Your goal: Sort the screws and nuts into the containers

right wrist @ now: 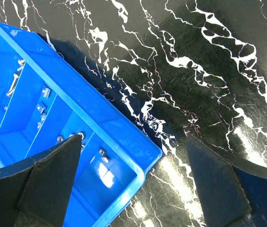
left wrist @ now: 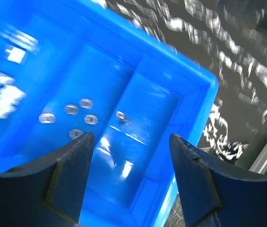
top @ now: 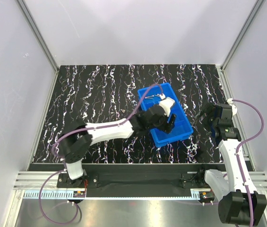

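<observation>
The blue tray [top: 176, 137] holds the containers, and it lies right of the table's middle. My left gripper [top: 170, 122] hangs open over its near end compartment, with nothing between the fingers [left wrist: 131, 136]. Several nuts [left wrist: 90, 119] lie in the neighbouring compartment, and a small nut [left wrist: 120, 115] lies in the end one. In the right wrist view, slender screws [right wrist: 13, 84] rest in a far compartment and two nuts [right wrist: 102, 154] sit near the tray's corner [right wrist: 119, 130]. My right gripper [top: 205, 116] stands open above bare table beside that corner, holding nothing [right wrist: 134, 139].
The table top [top: 100, 94] is black marble-patterned, walled in by white panels with aluminium posts [top: 38, 35] at the back corners. A purple cable [top: 140, 106] from the left arm arcs over the tray. A black rail [top: 138, 166] runs along the near edge.
</observation>
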`<action>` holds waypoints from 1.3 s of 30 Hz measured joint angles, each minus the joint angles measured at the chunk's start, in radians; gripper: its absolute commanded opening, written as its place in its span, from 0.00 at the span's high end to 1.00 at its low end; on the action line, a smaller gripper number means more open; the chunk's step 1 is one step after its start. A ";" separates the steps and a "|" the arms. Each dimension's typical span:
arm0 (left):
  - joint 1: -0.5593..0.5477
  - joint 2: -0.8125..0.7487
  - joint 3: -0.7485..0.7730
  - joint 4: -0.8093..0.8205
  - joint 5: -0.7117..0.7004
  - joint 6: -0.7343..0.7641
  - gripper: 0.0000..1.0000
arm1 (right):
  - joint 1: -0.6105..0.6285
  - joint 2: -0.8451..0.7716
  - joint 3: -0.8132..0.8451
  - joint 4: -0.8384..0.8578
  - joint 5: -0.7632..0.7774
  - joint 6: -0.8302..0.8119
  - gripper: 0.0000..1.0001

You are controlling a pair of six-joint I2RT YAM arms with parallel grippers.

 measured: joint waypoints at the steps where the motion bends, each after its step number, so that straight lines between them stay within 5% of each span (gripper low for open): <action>1: 0.007 -0.033 -0.009 -0.005 -0.014 -0.005 0.27 | 0.000 0.000 -0.001 0.000 -0.002 0.000 0.00; 8: 0.275 -0.335 -0.124 -0.060 -0.174 -0.145 0.27 | 0.000 0.003 -0.018 0.010 -0.016 -0.002 0.00; 13: 0.490 -0.305 -0.180 -0.114 -0.278 -0.202 0.30 | 0.000 0.024 -0.021 0.026 -0.042 -0.003 0.00; 22: 0.504 -0.001 -0.162 -0.218 -0.336 -0.280 0.37 | 0.000 0.038 -0.022 0.035 -0.055 -0.004 0.00; 33: 0.504 0.064 -0.099 -0.218 -0.363 -0.299 0.38 | 0.000 0.037 -0.022 0.035 -0.054 -0.008 0.00; 39: 0.504 0.101 -0.093 -0.214 -0.366 -0.306 0.50 | 0.000 0.037 -0.022 0.035 -0.054 -0.008 0.00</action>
